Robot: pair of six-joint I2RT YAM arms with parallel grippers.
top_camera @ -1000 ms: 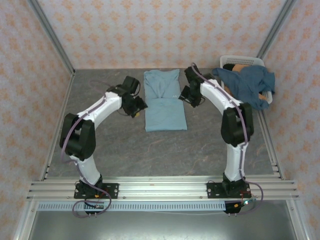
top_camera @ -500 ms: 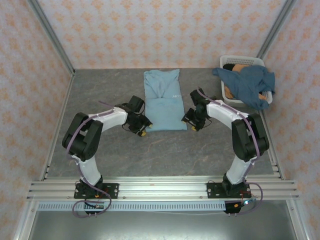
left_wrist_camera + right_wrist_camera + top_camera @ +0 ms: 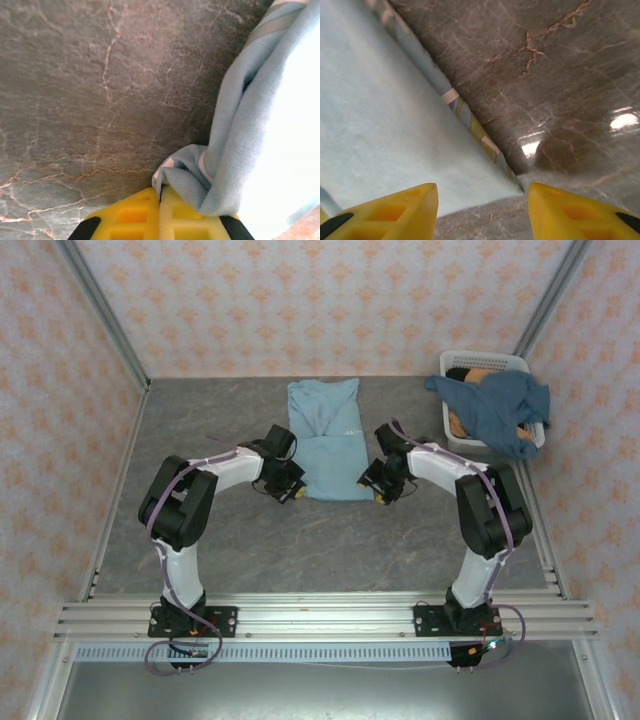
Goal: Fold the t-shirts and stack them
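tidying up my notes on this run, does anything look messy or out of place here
The dark blue t-shirt is slumped over the white basket at the far right, bunched up and partly hanging over its rim. The light blue t-shirt lies folded mid-table; nothing odd there.

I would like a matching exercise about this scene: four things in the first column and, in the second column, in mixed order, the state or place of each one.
Column 1
1. left gripper
2. right gripper
3. darker blue t-shirt
4. light blue t-shirt

Column 2
a. draped over the white basket
b. open, at a shirt corner
c. shut on a corner of cloth
d. lying on the grey table

Pairs: 1-c, 2-b, 3-a, 4-d
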